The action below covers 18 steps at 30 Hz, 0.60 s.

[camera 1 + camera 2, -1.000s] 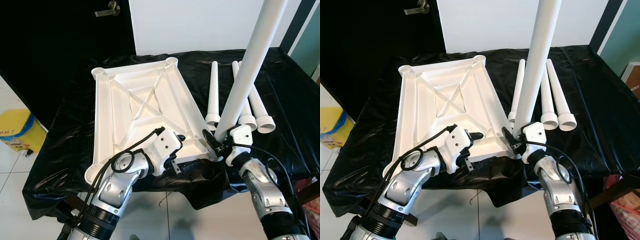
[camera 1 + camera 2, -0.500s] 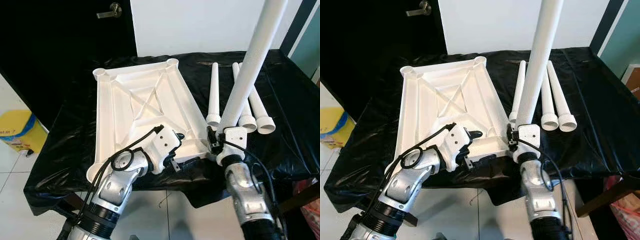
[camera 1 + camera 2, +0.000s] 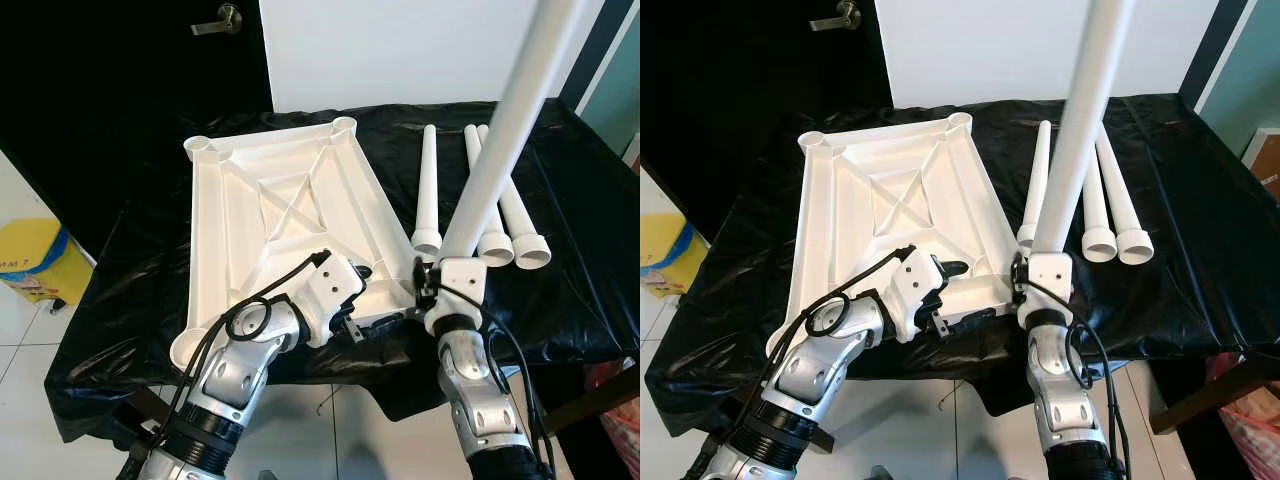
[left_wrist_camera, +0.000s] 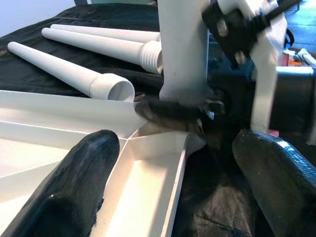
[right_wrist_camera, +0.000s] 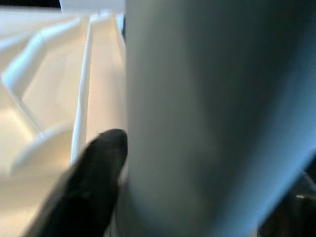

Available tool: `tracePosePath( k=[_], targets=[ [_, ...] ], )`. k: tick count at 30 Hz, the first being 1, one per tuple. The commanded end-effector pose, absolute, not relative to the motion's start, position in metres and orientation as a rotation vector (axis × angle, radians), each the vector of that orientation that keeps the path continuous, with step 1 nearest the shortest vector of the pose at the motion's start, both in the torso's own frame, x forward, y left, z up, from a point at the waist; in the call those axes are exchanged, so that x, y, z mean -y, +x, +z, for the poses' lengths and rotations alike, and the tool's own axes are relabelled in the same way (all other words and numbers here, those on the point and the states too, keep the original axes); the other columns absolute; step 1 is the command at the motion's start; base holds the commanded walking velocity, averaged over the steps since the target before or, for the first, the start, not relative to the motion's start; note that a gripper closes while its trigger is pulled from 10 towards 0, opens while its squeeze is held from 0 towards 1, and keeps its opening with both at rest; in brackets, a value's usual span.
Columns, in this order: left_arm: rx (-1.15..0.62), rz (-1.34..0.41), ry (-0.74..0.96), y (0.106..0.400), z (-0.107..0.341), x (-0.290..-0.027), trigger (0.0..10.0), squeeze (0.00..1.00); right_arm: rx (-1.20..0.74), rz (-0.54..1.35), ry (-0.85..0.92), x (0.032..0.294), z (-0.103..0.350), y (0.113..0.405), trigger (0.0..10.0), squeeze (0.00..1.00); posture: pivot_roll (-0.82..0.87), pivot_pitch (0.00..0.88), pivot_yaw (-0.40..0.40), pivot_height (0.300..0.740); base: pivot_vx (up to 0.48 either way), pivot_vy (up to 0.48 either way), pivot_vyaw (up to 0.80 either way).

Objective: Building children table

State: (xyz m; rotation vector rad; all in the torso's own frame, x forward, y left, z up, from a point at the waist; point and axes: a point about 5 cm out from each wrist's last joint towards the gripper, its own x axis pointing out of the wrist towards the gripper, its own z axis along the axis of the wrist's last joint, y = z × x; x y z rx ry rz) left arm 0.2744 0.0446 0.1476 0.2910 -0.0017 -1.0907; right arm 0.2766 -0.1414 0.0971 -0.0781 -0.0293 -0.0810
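A white tabletop (image 3: 280, 200) lies upside down on the black-covered table (image 3: 580, 260), ribs facing up. My right gripper (image 3: 427, 284) is shut on the thick lower end of a white leg (image 3: 500, 130). The leg stands nearly upright and leans right, with its foot at the tabletop's near right corner. In the right wrist view the leg (image 5: 207, 118) sits close beside one black finger (image 5: 94, 168). My left gripper (image 4: 173, 187) is open just left of that corner, its fingers (image 4: 74, 182) spread wide over the tabletop's near rim. Three more legs (image 3: 428, 190) lie side by side to the right.
A dark door with a handle (image 3: 228, 18) and a white wall stand behind the table. A yellow box (image 3: 30, 265) sits on the tiled floor at the left. The table's front edge runs just below both grippers.
My right forearm has swung left and now stands almost straight under the leg. The leg's foot has barely moved. The left gripper has barely moved.
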Motion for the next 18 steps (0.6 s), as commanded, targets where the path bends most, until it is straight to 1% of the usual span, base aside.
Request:
tracePosePath(
  k=[1, 7, 9, 10, 11, 12, 14, 18],
  targets=[
    [-0.029, -0.987, 0.337, 0.282, 0.14, -0.05, 10.0, 0.0, -0.022, -0.064, -0.104, 0.141, 0.086, 0.272, 10.0, 1.0, -0.06, 0.019, 0.029, 0.74, 0.0, 0.0, 0.0],
    [-0.073, -0.934, 0.37, 0.289, 0.134, -0.056, 10.0, 0.0, -0.014, -0.041, -0.111, 0.143, 0.086, 0.269, 10.0, 1.0, -0.06, 0.018, 0.028, 0.74, 0.0, 0.0, 0.0],
    [-0.116, -0.844, 0.382, 0.299, 0.13, -0.064, 10.0, 0.0, 0.009, 0.01, -0.117, 0.144, 0.088, 0.264, 10.0, 1.0, -0.06, 0.018, 0.027, 0.74, 0.0, 0.0, 0.0],
    [-0.132, -0.798, 0.391, 0.304, 0.128, -0.068, 10.0, 0.0, 0.014, 0.033, -0.119, 0.143, 0.089, 0.261, 10.0, 0.77, -0.06, 0.018, 0.027, 0.74, 0.0, 0.0, 0.0],
    [-0.132, -0.798, 0.391, 0.304, 0.128, -0.068, 10.0, 0.0, 0.014, 0.033, -0.119, 0.143, 0.089, 0.261, 10.0, 0.77, -0.06, 0.018, 0.027, 0.74, 0.0, 0.0, 0.0],
    [-0.154, -0.751, 0.405, 0.309, 0.126, -0.073, 10.0, 0.0, 0.02, 0.055, -0.114, 0.143, 0.089, 0.259, 10.0, 0.0, -0.06, 0.018, 0.027, 0.74, 0.0, 0.0, 0.0],
    [-0.187, -0.684, 0.413, 0.316, 0.124, -0.08, 10.0, 0.0, 0.03, 0.083, -0.107, 0.144, 0.09, 0.256, 10.0, 0.0, -0.07, 0.017, 0.027, 0.74, 0.0, 0.0, 0.0],
    [-0.215, -0.631, 0.405, 0.322, 0.122, -0.086, 10.0, 0.0, 0.046, 0.105, -0.107, 0.145, 0.092, 0.254, 10.0, 0.0, -0.07, 0.016, 0.027, 0.74, 0.0, 0.0, 0.0]
  ],
)
